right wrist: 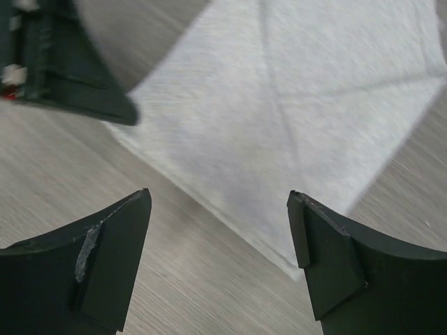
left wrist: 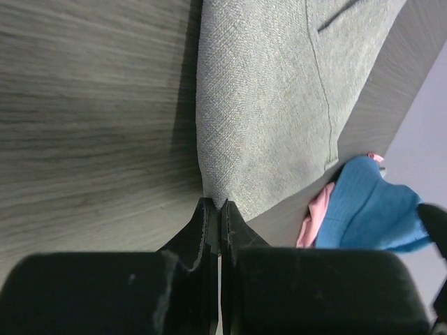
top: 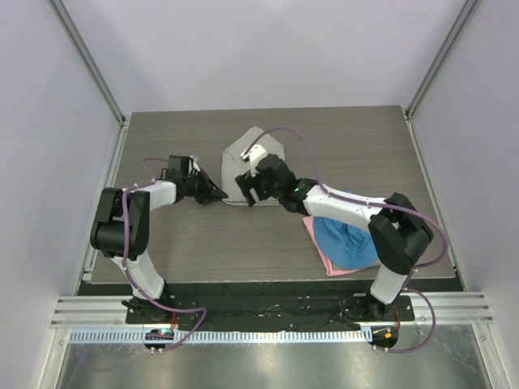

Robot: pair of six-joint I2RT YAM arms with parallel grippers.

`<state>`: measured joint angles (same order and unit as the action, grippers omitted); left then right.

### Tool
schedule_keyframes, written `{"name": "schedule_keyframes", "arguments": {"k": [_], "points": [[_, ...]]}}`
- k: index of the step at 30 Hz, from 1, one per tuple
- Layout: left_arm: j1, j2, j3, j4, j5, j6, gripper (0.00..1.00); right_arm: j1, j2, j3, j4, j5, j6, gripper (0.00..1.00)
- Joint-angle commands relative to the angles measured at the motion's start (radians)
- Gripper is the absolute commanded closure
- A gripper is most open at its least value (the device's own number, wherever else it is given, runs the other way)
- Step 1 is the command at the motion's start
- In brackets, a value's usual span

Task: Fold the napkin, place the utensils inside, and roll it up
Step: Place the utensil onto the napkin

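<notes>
**A:** Where is the light grey cloth napkin (left wrist: pixel 265 105)?

**B:** Flat on the counter (top: pixel 162 138), its near-left corner pinched by the left hand (top: pixel 219 195). The right hand (right wrist: pixel 218 199) is spread wide above it. The corner should be drawn over low and taut.

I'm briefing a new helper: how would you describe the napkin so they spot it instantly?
On the dark wood-grain table, look mid-table toward the far edge. The napkin lies flat there, pointed at its far end. It is pale grey, unlike the blue cloth and pink cloth bunched at the near right.
</notes>
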<state>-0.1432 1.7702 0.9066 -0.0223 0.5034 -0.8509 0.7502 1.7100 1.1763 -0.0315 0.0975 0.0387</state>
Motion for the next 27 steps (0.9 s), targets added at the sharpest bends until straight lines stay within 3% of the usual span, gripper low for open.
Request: {"name": "schedule_keyframes", "arguments": {"k": [1,12,27], "points": [[0.033,0.014,0.015,-0.071,0.138,-0.008,1.00,0.119,0.074,0.013,0.142,0.174,-0.196,0.13],[0.070,0.025,-0.003,-0.080,0.222,-0.014,1.00,0.279,0.210,-0.007,0.364,0.202,-0.336,0.12],[0.140,-0.012,-0.012,-0.113,0.256,0.016,1.00,0.299,0.401,-0.004,0.522,0.563,-0.471,0.23]]}}
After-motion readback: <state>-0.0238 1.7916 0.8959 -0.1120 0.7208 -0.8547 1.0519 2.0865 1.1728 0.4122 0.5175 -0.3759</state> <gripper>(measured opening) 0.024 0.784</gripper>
